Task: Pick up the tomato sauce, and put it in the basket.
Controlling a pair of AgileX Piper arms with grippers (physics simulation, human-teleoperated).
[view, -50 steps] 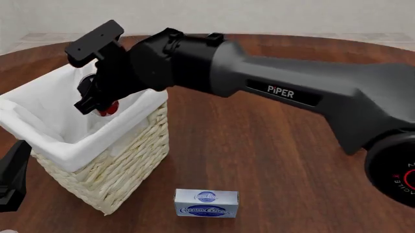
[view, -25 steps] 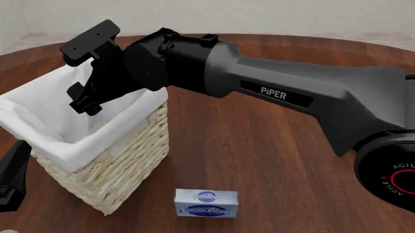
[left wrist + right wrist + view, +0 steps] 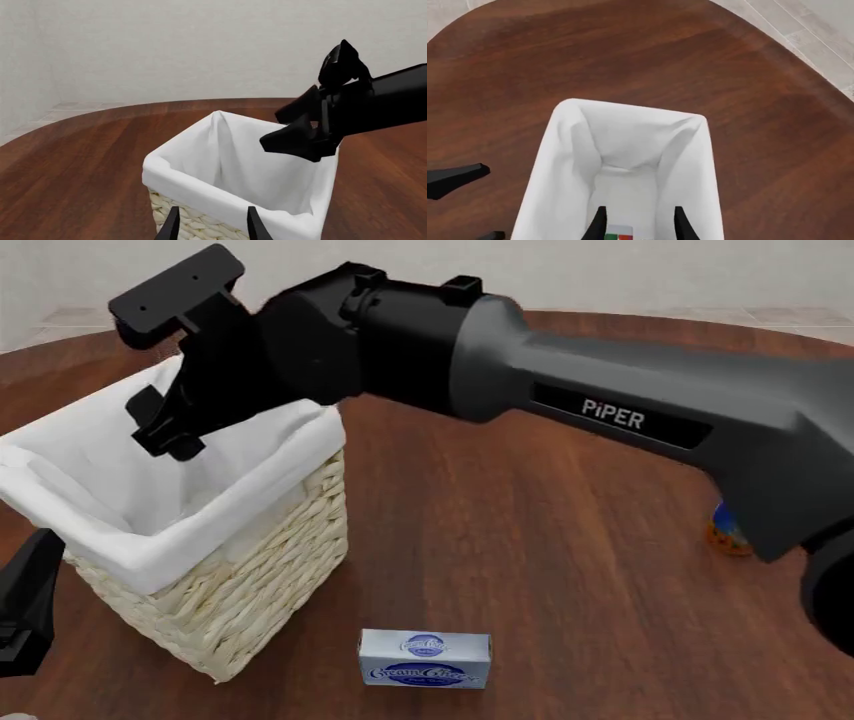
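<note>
Sauce can [image 3: 620, 234] down inside basket [image 3: 227, 590] on liner floor. Right gripper [image 3: 636, 222] above opening, fingers apart, empty. Left gripper [image 3: 212, 223] beside basket, fingers apart, empty.

Colours and patterns recorded across the three views.

A tall square cream woven wicker basket [image 3: 254, 580] is lined with plain white cloth; a red, green and white label patch of the small can [image 3: 620, 233] is seen on its floor. The round wooden table [image 3: 534, 570] is finished in reddish-brown streaked grain. A small rectangular box [image 3: 424, 658] is printed blue and white with an oval emblem. A blue and orange-yellow can [image 3: 729, 531] is partly shown. The right arm [image 3: 627, 410] is coloured dark grey and black, lettered "PiPER" in white.
</note>
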